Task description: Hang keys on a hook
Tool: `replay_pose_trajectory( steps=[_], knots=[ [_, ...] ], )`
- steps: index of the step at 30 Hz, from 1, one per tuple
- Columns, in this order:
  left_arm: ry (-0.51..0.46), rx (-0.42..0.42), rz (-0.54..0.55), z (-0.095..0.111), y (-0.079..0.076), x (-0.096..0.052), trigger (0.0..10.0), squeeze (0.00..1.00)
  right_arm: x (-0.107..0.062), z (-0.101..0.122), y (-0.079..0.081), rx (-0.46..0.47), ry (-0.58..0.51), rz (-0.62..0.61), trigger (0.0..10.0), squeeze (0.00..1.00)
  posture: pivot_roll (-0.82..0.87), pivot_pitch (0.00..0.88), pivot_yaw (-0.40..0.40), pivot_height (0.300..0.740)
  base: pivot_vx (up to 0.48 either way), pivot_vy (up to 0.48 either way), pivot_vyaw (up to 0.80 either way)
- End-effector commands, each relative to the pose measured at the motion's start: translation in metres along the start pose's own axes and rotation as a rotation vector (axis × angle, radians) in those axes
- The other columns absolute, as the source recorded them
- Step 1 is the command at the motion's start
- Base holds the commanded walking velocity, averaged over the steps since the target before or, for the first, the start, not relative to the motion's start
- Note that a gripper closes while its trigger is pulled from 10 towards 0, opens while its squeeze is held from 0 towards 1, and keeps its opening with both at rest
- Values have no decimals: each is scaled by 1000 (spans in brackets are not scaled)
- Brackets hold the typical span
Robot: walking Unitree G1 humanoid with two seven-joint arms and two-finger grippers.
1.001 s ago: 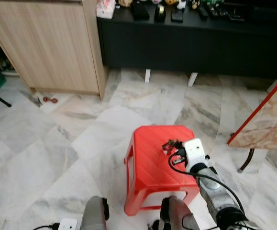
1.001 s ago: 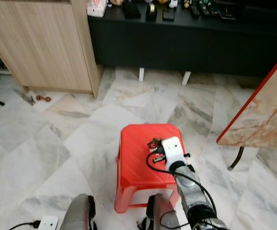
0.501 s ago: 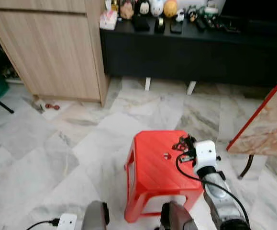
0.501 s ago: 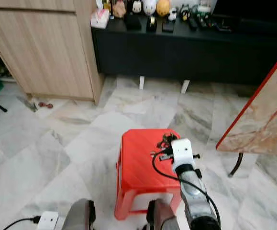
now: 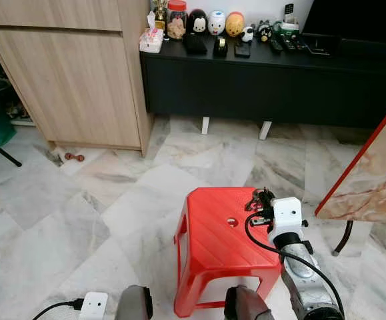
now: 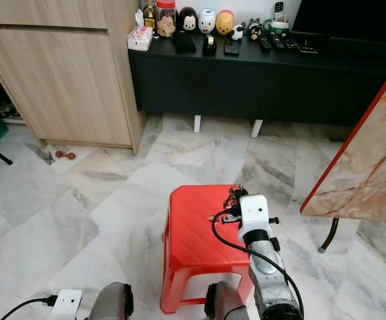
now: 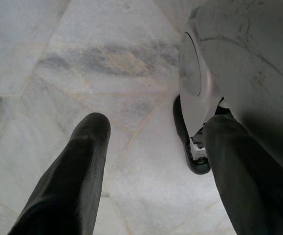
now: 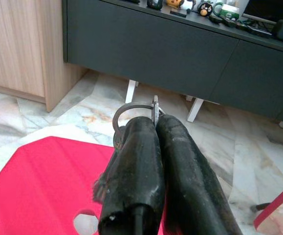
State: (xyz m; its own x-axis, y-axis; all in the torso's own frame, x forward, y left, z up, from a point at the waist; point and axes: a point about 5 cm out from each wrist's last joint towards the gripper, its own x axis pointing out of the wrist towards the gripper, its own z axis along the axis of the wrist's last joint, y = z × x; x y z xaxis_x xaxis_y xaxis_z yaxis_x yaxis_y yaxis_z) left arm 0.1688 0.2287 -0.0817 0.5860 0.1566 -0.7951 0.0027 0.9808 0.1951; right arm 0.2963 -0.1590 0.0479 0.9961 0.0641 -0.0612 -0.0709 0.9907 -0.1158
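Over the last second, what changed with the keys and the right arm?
The right pincer lifted the keys off the red stool and now holds them raised over the stool's far right corner, shut on the key ring. The camera tilted up, bringing the black cabinet's top into view. The stool stayed put; the left pincer hangs idle, open.

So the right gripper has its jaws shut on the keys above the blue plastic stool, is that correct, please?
Not quite: the stool is red, not blue, as the left eye view shows. The right gripper does have its jaws shut on the keys above it.
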Motion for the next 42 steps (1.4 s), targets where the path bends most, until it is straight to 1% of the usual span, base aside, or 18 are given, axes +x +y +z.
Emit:
replay_pose_trajectory(
  steps=[1, 11, 26, 42],
  knots=[
    [-22, -7, -50, 5, -13, 1, 10000, 0, 1, 4, -3, 13, -14, -22, 10000, 0, 90, 62, -93, 612, 0, 0, 0],
    [-25, -13, -48, 5, -13, 1, 10000, 0, 2, 5, -6, 37, -9, -41, 10000, 0, 90, 53, -96, 612, 0, 0, 0],
    [-42, -15, -56, 6, -16, 1, 10000, 0, 1, 4, -6, 34, -1, -40, 10000, 0, 88, 34, -97, 612, -18, 0, 0],
    [-53, -23, -55, 7, -17, 1, 10000, 0, 1, 5, -6, 49, 7, -40, 10000, 0, 90, 51, -103, 612, -281, 0, 0]
  ],
)
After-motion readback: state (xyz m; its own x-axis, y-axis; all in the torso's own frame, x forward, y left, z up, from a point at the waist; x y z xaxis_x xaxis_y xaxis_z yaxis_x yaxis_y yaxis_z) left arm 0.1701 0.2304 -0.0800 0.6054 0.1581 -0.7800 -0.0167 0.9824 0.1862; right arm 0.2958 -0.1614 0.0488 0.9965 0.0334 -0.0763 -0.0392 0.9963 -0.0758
